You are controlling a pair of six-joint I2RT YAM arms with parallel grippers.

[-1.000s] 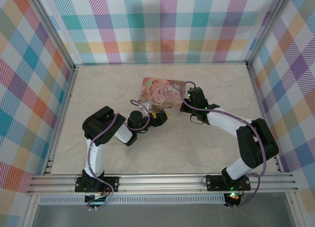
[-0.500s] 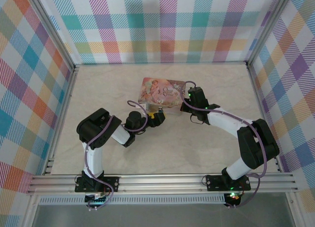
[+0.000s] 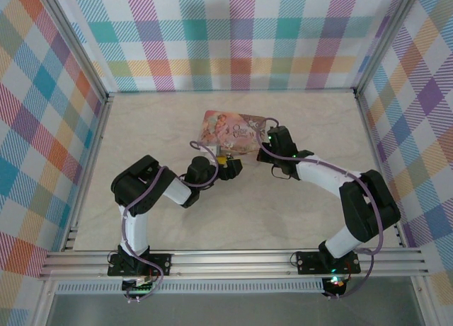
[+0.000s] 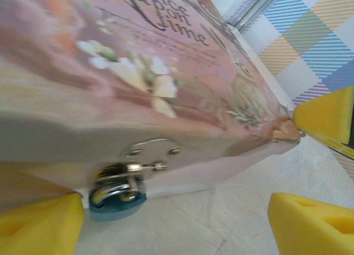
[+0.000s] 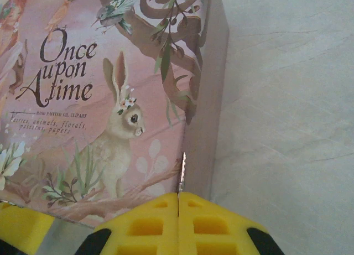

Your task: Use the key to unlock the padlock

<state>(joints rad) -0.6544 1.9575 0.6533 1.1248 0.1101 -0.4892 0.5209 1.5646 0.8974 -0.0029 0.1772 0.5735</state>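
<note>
Left wall [image 3: 42, 128]: cloth with pastel checks, behind a slanted metal post.
Back wall [image 3: 233, 36]: the same checked cloth, in teal, pink, orange and purple.
Table [image 3: 141, 128]: pale beige top with thin marble-like veins; bare on its left part.
Near rail [image 3: 233, 259]: aluminium bars along the front edge, with both arm bases bolted on them.
Left arm [image 3: 145, 188]: bent at the elbow, reaching to the right toward the middle of the table.
Left gripper [image 4: 174, 224]: released; the yellow pads [image 4: 38, 224] stand wide apart, low over the table, in front of the tin's near wall, with nothing between them.
Padlock [image 4: 116, 205]: dark bluish body and metal shackle, hanging on the hasp of the tin's front wall, just beside the left pad of the left gripper.
Tin [image 3: 230, 131]: pink, with a rabbit and the words "Once upon a time" on the lid; it lies flat near the table's middle, toward the back.
Key [image 5: 182, 169]: thin toothed metal blade, seen edge-on, sticking out from the right gripper close to the tin's corner.
Right gripper [image 5: 178, 211]: clenched on the key, yellow pads pressed together, at the right near corner of the tin.
Right wall [image 3: 417, 114]: checked cloth again.
</note>
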